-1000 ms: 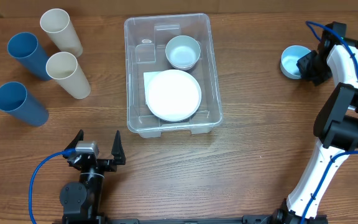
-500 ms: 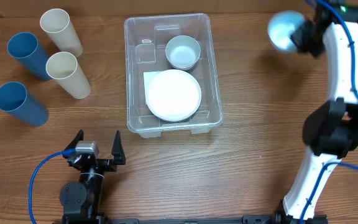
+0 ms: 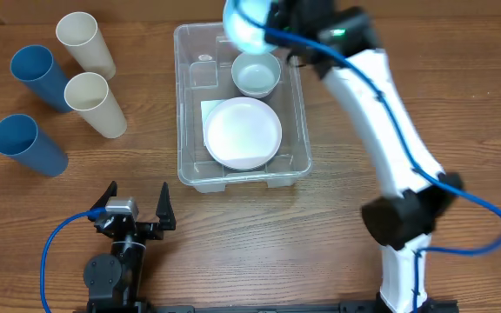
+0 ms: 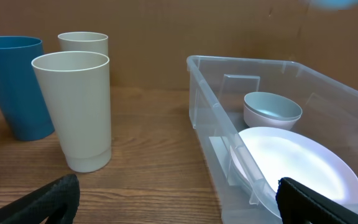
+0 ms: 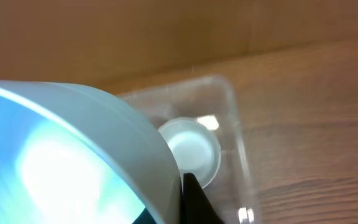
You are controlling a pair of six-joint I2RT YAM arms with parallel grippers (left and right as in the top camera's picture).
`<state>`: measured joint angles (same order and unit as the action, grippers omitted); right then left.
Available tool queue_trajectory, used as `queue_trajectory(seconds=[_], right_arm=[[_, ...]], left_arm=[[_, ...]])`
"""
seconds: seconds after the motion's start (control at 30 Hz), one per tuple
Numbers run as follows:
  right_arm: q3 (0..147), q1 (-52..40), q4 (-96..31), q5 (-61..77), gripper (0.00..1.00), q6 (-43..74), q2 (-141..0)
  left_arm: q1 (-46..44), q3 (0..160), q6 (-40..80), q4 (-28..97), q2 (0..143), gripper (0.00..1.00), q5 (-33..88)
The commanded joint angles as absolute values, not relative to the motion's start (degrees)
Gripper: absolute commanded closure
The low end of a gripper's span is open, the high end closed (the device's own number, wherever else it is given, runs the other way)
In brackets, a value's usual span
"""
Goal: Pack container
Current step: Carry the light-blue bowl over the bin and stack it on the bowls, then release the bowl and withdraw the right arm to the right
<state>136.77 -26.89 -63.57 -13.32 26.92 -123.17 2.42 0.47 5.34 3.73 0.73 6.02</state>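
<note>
Overhead view of a wooden table (image 3: 233, 235). The container (image 3: 181, 113), a clear plastic bin, sits at the middle of the table towards the far side, long side running away from me. Inside it a white plate (image 3: 243, 133) lies flat in the near half, and a pale bowl (image 3: 256, 74) stands upright in the far half, just beyond the plate.

My right arm reaches across from the near right, over the bin's right wall. The right gripper (image 3: 274, 19) is clamped on the rim of a blue bowl (image 3: 243, 22), which shows blurred over the container's far edge, just beyond the pale bowl. From the right wrist camera the bowl fills the left of the picture, tilted, with one dark finger (image 5: 194, 199) against its edge and the bin below.

My left gripper (image 3: 137, 200) rests at the near left, jaws spread wide and holding nothing.

Left of the container stand four upright cups: a cream cup (image 3: 85, 43), a second cream cup (image 3: 94, 103), a blue cup (image 3: 40, 76) and a second blue cup (image 3: 29, 143).
</note>
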Motion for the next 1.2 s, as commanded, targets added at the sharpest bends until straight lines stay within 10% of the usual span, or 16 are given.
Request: queue_trajectory(seconds=[0.0, 0.33, 0.43, 0.5, 0.83, 0.97, 1.17], right_arm=[[136.11, -27.31, -62.11, -15.49, 0.95, 26.79, -128.44], [136.11, -26.61, -59.09, -15.53, 0.9, 26.76, -136.66], [136.11, -26.2, -57.74, -15.66, 0.37, 26.74, -136.66], [136.11, -25.76, -58.19, -15.64, 0.28, 26.74, -136.66], [144.09, -26.2, -68.64, -8.4, 0.24, 28.01, -132.2], [148.68, -24.53, -74.35, -7.44, 0.06, 30.26, -125.34], [149.12, -10.79, -80.86, -7.42, 0.0, 30.22, -113.95]], left_arm=[[2.9, 0.27, 4.03, 3.81, 0.25, 0.0, 6.66], [2.87, 0.27, 4.03, 3.81, 0.25, 0.0, 6.66], [2.9, 0.27, 4.03, 3.81, 0.27, 0.0, 6.66], [2.9, 0.27, 4.03, 3.81, 0.25, 0.0, 6.66], [2.9, 0.27, 4.03, 3.81, 0.27, 0.0, 6.66], [2.9, 0.27, 4.03, 3.81, 0.27, 0.0, 6.66], [2.9, 0.27, 4.03, 3.81, 0.25, 0.0, 6.68]])
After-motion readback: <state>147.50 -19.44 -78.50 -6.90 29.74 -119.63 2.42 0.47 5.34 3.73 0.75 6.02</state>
